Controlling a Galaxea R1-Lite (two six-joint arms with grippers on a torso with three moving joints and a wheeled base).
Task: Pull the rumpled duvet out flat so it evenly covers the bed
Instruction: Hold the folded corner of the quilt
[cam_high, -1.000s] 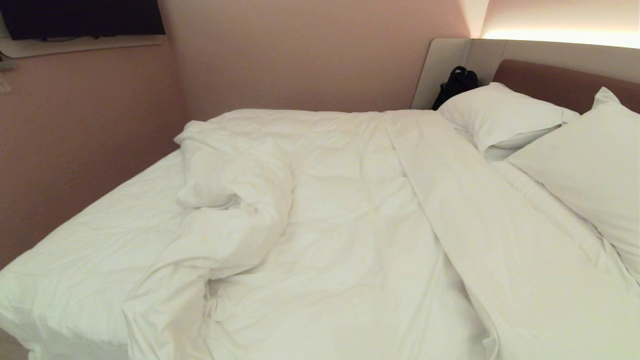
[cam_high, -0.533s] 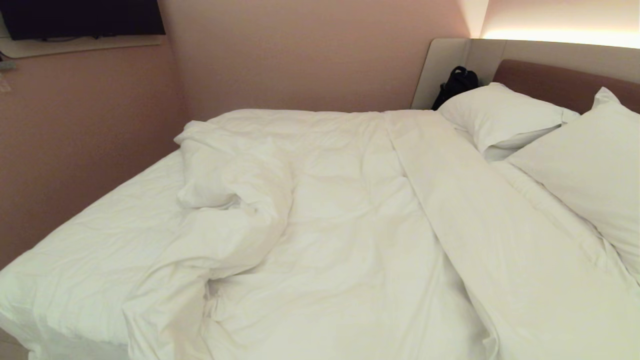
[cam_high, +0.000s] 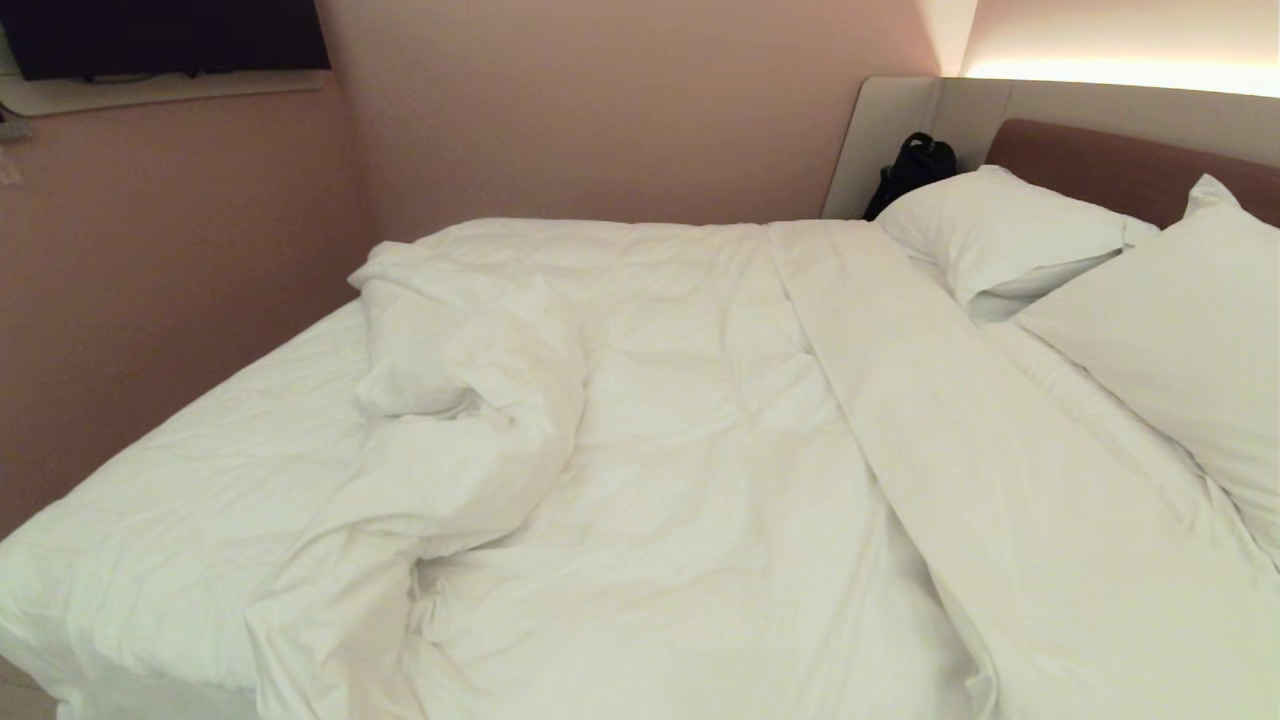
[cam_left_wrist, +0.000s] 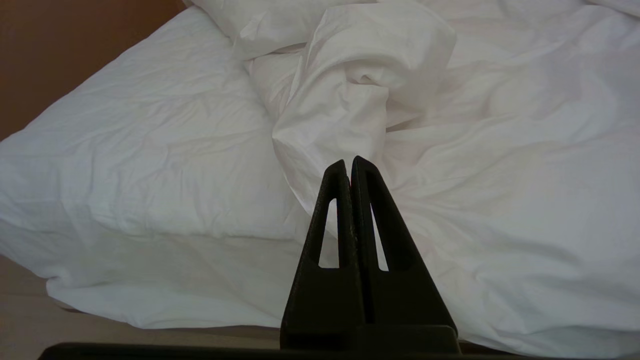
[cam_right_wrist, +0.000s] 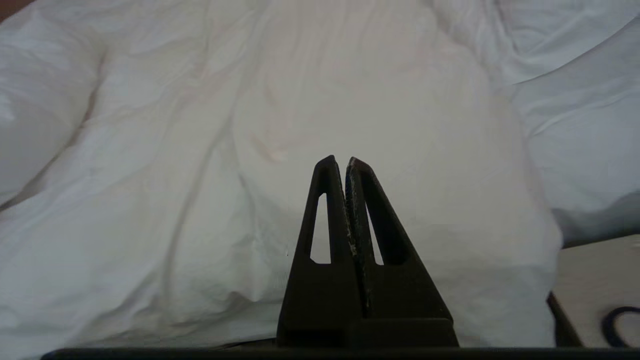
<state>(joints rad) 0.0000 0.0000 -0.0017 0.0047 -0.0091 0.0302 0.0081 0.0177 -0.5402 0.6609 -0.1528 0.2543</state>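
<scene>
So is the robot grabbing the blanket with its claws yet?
No, nothing is held. The left gripper and the right gripper are both shut and empty, in front of the duvet, not pinching it.

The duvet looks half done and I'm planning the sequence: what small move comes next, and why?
Probably open the left gripper and reach for the bunched fold of the duvet just ahead of it. Both grippers are shut and hold nothing, and bare sheet shows beside the fold.

The bed (cam_high: 110, 660) carries a white sheet (cam_high: 190, 500), bare along its left side. A rumpled duvet (cam_high: 680, 450) lies bunched over the middle and right, and two pillows (cam_high: 1000, 235) rest against the brown headboard (cam_high: 1100, 165).
</scene>
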